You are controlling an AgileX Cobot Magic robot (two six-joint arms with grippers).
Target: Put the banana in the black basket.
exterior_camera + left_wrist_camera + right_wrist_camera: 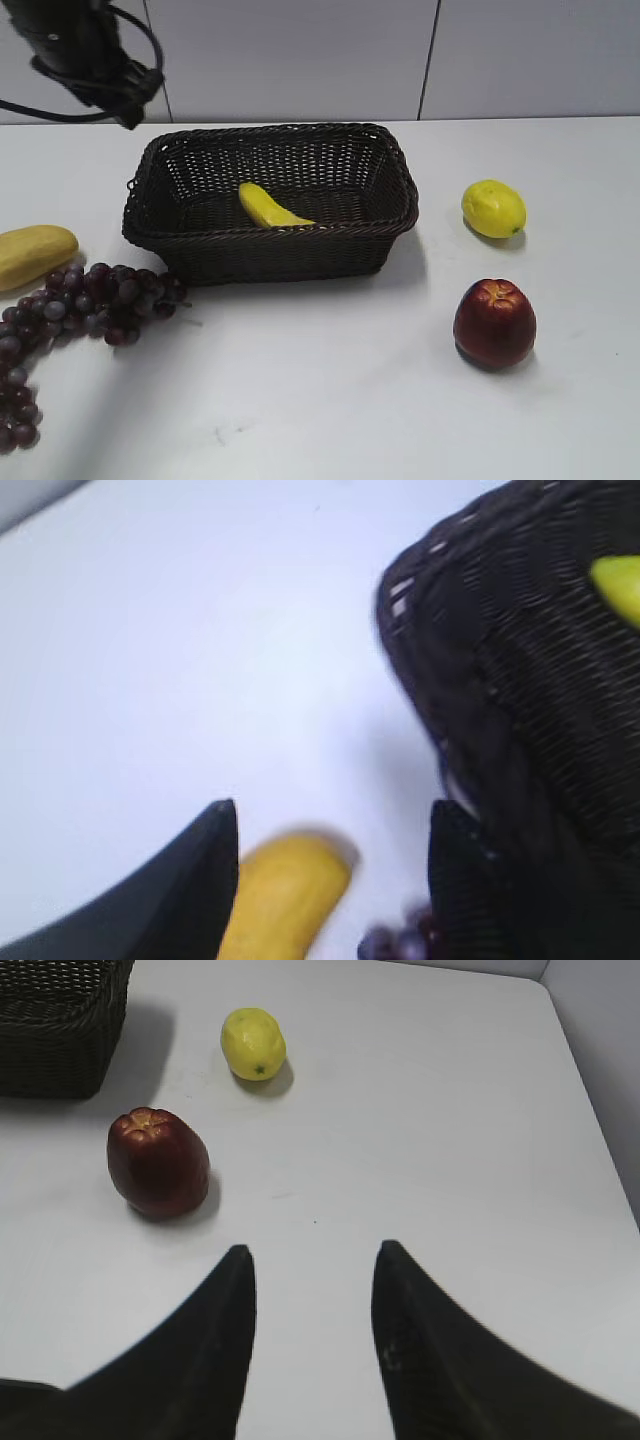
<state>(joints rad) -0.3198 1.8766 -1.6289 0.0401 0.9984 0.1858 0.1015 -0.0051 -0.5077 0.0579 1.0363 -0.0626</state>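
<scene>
table (330, 400): white, bare in front
lemon (493, 208): yellow, well right of the grapes, toward the back
apple (494, 322): dark red, upright, in front of the lemon
grapes (75, 305): purple bunch, front left
squash (33, 254): pale yellow, just behind-left of the grapes

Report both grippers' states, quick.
Left gripper: open, holding nothing.
Right gripper: open, holding nothing.

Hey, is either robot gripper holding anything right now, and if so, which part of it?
Nothing is held. The left gripper and right gripper are both open and empty. The banana already lies inside the black basket.
</scene>
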